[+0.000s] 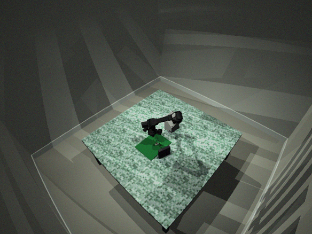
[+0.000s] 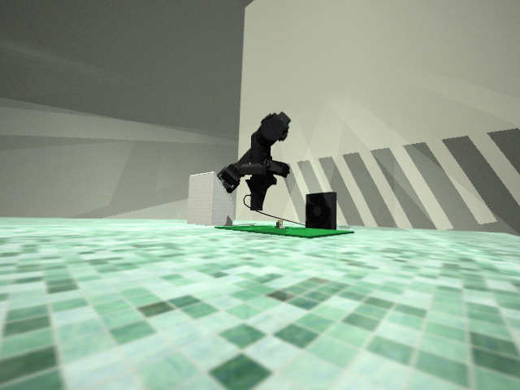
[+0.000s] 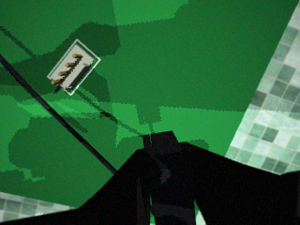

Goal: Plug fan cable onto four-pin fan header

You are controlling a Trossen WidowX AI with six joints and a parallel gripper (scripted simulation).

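The gripper [image 3: 161, 155] clenches the black plug [image 3: 159, 141] above the green board [image 3: 197, 70]. The four-pin header [image 3: 73, 67] sits bare, up and left of the plug in the wrist view.

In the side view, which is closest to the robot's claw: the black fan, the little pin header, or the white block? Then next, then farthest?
From the gripper, which is holding the plug:
1. Pin header, just below and right.
2. White block, to the left.
3. Black fan, farthest right, though those last two are nearly tied.

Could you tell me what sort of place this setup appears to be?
Probably an electronics assembly test bench: a flat green circuit board with a white four-pin header lies on a green mosaic-tiled table, beside a black box fan. The black gripper holds the black cable plug above the board.
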